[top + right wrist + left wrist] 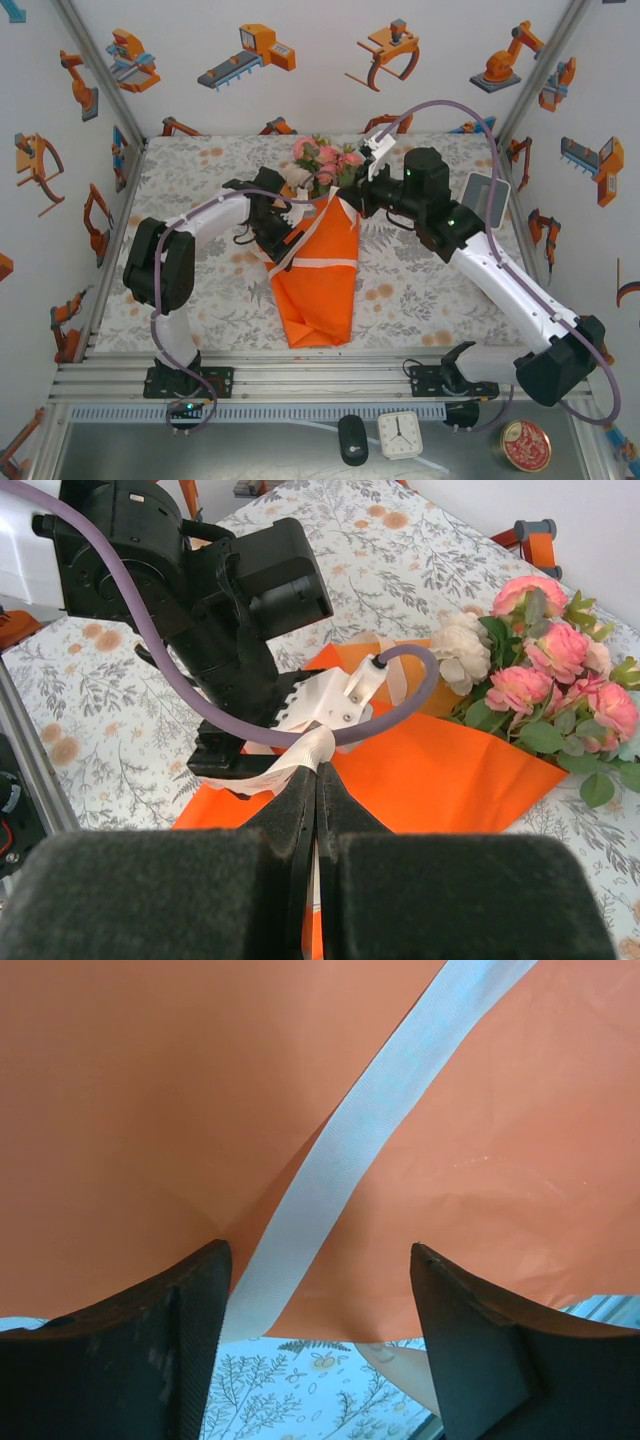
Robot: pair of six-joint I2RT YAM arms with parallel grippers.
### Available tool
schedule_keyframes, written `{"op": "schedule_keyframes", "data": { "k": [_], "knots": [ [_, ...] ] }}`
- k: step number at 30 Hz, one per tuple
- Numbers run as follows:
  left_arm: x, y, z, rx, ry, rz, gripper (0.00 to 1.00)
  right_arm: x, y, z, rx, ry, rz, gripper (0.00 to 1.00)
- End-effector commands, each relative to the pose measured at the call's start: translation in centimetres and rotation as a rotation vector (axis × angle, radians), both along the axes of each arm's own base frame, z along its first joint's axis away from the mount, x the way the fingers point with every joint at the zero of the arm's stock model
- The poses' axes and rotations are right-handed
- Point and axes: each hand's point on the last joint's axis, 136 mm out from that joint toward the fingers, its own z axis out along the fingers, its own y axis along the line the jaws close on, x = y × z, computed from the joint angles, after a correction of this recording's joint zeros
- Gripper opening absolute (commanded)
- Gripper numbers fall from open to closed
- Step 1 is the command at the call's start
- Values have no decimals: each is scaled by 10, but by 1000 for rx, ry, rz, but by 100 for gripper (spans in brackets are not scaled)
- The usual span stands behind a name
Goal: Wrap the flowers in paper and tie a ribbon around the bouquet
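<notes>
Ribbon (pixel 298 763) pinched in right hand (pixel 317 770); left hand (pixel 315 1250) spread.

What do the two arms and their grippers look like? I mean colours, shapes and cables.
The left arm and the right arm have white links and bulky black joints. A purple cable runs along each. Small green lights glow on the right arm. The left gripper has dark wedge-shaped fingers; the right gripper has black tapered fingers.

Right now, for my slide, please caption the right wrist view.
Right gripper shut on the ribbon over the orange paper bouquet on the table.
</notes>
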Motion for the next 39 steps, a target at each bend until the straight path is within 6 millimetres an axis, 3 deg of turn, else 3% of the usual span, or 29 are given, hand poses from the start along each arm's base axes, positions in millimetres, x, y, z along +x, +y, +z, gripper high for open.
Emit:
{"op": "schedule_keyframes", "data": {
  "k": [1,6,8,10,18,25,29,32,36,37,39],
  "knots": [
    [-14,4,-8,33,60,-27,62,-2,2,11,34,-33,18,0],
    [-16,6,-12,57,72,-21,43,3,0,7,25,-32,-8,0],
    [-16,4,-7,41,67,-24,29,6,-1,3,20,-24,-24,0],
    [-15,-1,0,6,57,-27,1,14,-3,-2,15,-22,-65,0],
    [-20,-35,53,-335,-31,-9,0,68,-21,-43,49,60,-288,0],
    [-22,-41,56,-405,-14,33,0,99,-11,-81,155,168,-356,0],
    [-21,-42,58,-416,-23,35,0,110,9,-123,147,270,-306,0],
    [-20,-42,60,-429,-26,38,0,113,20,-168,101,359,-276,0],
    [-16,-43,63,-459,-37,54,0,94,33,-216,29,502,-177,0],
    [-15,-44,65,-468,-37,55,0,87,33,-224,12,540,-165,4],
    [-14,-44,66,-482,-36,56,0,80,29,-233,-29,585,-169,23]
  ]
}}
